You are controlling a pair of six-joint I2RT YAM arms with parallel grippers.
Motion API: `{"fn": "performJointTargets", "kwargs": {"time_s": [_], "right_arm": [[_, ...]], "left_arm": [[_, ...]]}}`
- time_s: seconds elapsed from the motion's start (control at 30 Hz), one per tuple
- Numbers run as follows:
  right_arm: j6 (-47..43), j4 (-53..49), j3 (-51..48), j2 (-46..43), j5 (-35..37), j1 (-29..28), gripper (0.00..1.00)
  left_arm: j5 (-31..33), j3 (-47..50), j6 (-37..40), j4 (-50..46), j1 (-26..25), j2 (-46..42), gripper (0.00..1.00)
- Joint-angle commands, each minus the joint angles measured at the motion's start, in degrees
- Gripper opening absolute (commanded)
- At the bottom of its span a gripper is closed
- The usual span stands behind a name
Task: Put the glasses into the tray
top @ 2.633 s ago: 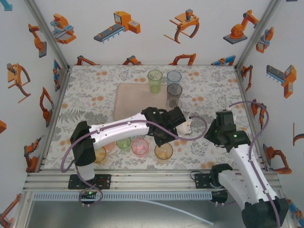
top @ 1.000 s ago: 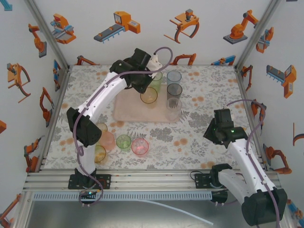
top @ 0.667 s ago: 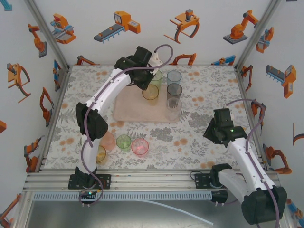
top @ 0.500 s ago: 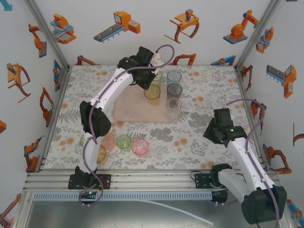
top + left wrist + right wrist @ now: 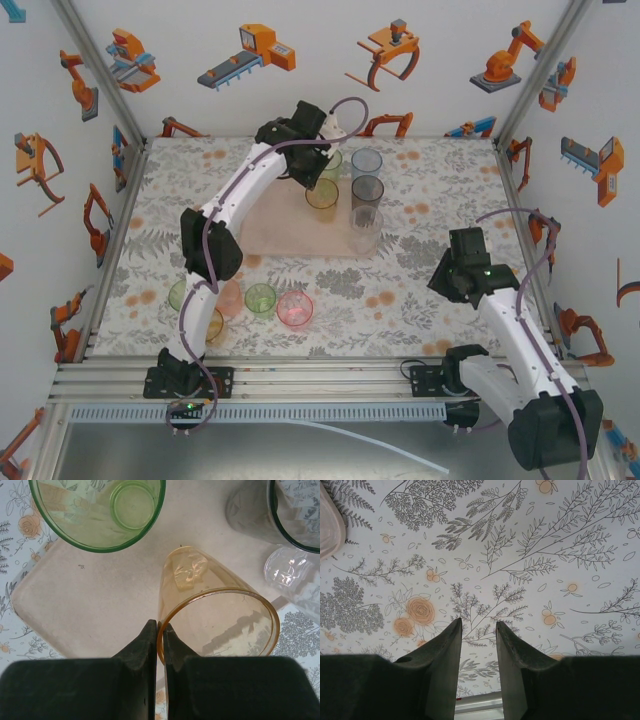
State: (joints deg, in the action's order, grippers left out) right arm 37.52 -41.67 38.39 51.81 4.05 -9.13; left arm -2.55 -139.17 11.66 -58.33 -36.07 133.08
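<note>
Over the flat pale pink rectangular tray (image 5: 90, 595): one translucent amber plastic tumbler (image 5: 215, 605), tilted, its rim pinched by the left end effector (image 5: 159, 628), clenched on it. Step: placing. Next, likely: level it beside the green translucent tumbler (image 5: 100, 515), lower, release. Right end effector (image 5: 478, 626): jaws parted, empty, above the floral counter (image 5: 545, 555).

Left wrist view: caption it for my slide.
Left gripper pinches amber glass rim over the pink tray, green glass beside.
</note>
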Motion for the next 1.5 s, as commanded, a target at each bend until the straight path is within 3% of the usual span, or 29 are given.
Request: {"fn": "performJointTargets", "kwargs": {"time_s": [0.0,0.87,1.47], "right_arm": [[-0.43,-0.04,2.19,0.42,0.69,0.42,0.35],[-0.65,-0.43,3.05,1.03,0.34,0.53,0.35],[-0.25,0.37,2.13,1.14,0.08,0.51,0.35]], "left_arm": [[-0.19,-2.68,-0.76,-0.41,0.56,1.03,0.08],[-0.14,-4.53,-0.31,-1.57,1.48,3.59,0.11],[-2.34,-7.2,-1.44,-1.66,1.58,5.31,0.2]]}}
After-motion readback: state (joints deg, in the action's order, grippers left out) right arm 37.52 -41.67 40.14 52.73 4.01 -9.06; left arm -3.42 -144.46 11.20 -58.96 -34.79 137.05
